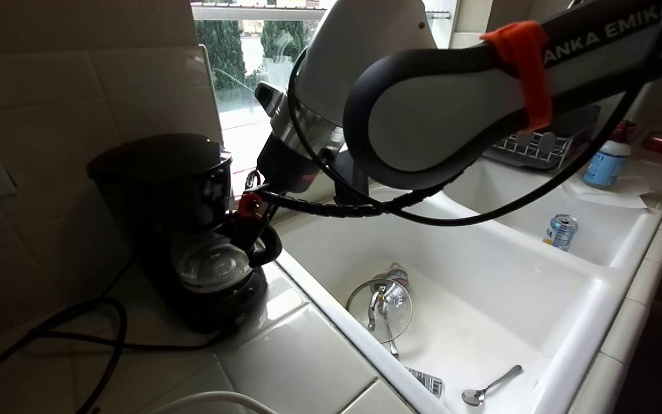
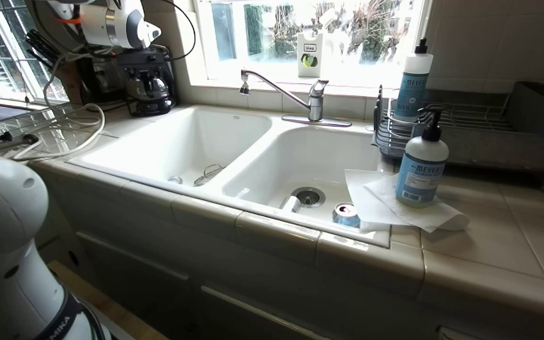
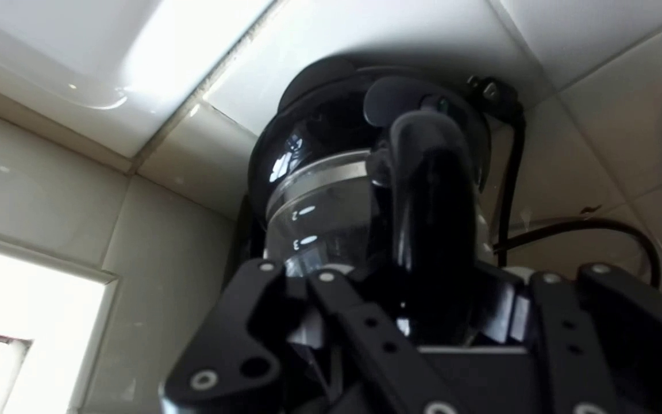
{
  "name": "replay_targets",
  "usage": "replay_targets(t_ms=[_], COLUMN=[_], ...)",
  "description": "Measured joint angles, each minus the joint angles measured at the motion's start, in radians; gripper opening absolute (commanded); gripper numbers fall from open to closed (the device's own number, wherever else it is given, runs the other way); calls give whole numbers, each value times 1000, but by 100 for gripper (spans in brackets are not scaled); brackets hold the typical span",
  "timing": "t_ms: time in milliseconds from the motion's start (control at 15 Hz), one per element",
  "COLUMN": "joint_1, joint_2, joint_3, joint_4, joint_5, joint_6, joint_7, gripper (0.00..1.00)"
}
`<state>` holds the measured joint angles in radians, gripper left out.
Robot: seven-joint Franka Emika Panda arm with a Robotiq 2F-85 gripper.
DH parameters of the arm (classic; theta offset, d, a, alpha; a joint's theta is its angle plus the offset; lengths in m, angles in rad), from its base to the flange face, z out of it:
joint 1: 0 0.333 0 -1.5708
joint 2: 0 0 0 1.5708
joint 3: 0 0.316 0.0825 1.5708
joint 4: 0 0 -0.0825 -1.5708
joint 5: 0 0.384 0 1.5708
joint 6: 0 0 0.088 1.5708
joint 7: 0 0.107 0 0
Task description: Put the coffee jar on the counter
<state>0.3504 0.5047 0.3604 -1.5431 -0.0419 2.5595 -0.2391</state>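
While the jar [image 1: 213,269] is standing in its maker [image 1: 156,178], the claw [image 3: 420,305] is straddling the handle [image 3: 434,224]

Turned out from the maker, the handle is facing the claw, and the jar's body is lying just beyond it, upright and tucked beneath the maker's top. In the wrist view, the handle's long axis is running away from the claw, between the fingers [image 3: 546,299]. Black is meeting black there, so I am not managing to tell whether they are gripping it. The coming move is probably hinging on that line: the jar is likely needing a straight draw outward before any lift.

Round, clear glass is curving away from the handle, carrying small white marks; the handle is looking smooth, rounded, plastic. Around them the maker is showing glossy black. Beneath, the bench [image 1: 302,348] is spreading in pale, grouted, glazed tiles, bordering a smooth white sink [image 1: 469,270].
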Motion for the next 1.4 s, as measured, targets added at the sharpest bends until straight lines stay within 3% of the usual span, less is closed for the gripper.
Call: replay_targets(t_ms=[533,1400], joint_1=[-9,-102], joint_2=[-97,-143], joint_3=[19,93], joint_4=[-109,-195], joint_5=[30,162], joint_6=[-36,-63], joint_7=[-31,-358], gripper=[0,0])
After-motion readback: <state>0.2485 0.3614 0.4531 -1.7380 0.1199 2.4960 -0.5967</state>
